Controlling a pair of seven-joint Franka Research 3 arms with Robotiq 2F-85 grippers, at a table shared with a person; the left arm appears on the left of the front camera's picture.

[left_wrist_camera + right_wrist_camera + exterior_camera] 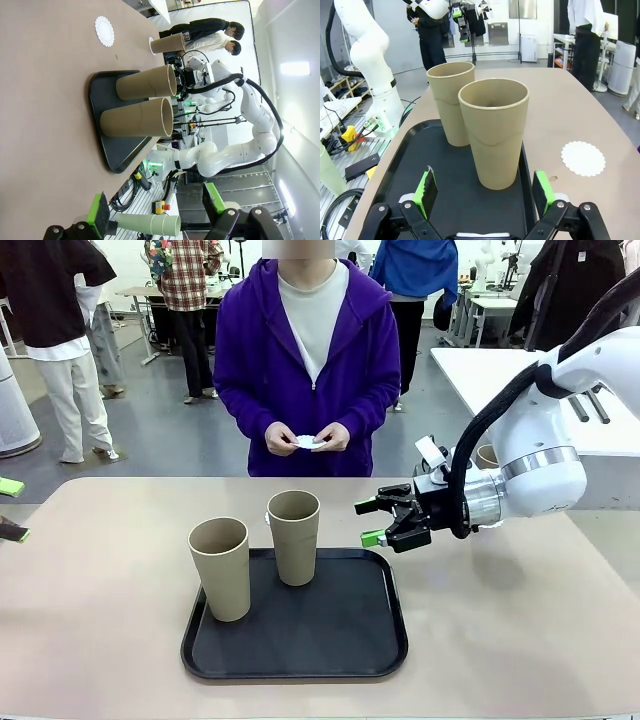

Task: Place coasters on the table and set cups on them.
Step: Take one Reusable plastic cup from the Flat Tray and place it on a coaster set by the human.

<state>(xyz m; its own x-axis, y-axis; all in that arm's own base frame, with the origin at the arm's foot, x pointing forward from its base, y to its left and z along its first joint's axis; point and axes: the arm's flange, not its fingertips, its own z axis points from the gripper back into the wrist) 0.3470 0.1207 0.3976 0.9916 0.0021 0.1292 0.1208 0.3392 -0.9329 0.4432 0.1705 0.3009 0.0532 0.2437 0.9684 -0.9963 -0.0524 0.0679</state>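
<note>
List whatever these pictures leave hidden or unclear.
Front view: the right arm hides the third cup below its rim.
Front view: the person's fingers cover the held coasters; their count is unclear.
Front view: the left edge cuts off the left gripper behind its pad tips.

The front view looks across the counter (pixel 100 570) from the robot's side toward a person (pixel 305 360) at the far edge. The left wrist view, rolled sideways, looks along the counter from well back; the right wrist view sits close. All three share the tray (pixel 340 640) with two cups (pixel 294 537).
</note>
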